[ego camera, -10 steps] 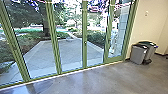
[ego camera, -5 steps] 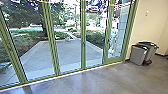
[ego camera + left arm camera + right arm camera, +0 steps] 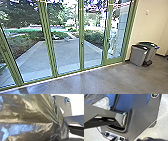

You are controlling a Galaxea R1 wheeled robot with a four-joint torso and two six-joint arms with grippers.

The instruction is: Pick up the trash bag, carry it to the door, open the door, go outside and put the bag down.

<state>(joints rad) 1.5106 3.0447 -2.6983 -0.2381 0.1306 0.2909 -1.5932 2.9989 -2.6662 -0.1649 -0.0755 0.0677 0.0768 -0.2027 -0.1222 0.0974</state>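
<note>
The dark, shiny trash bag (image 3: 28, 116) bulges large in the left wrist view. Its folds run together to a bunched neck, where my left gripper (image 3: 64, 131) is shut on it. Part of the bag (image 3: 101, 103) shows as crumpled plastic in the right wrist view, beyond a dark bar. In the head view, the glass door (image 3: 82, 43) stands shut, with green frames and a small dark fitting on one upright.
Two bins, a grey one (image 3: 138, 55) and one behind it (image 3: 151, 51), stand by the cream wall (image 3: 150, 27) at the right. Polished floor (image 3: 100, 81) runs up to the door sill. Outside lie a paved path (image 3: 66, 53), shrubs and a tree.
The head camera has shifted slightly, with the door uprights now showing further left in its picture. The door stays shut.
</note>
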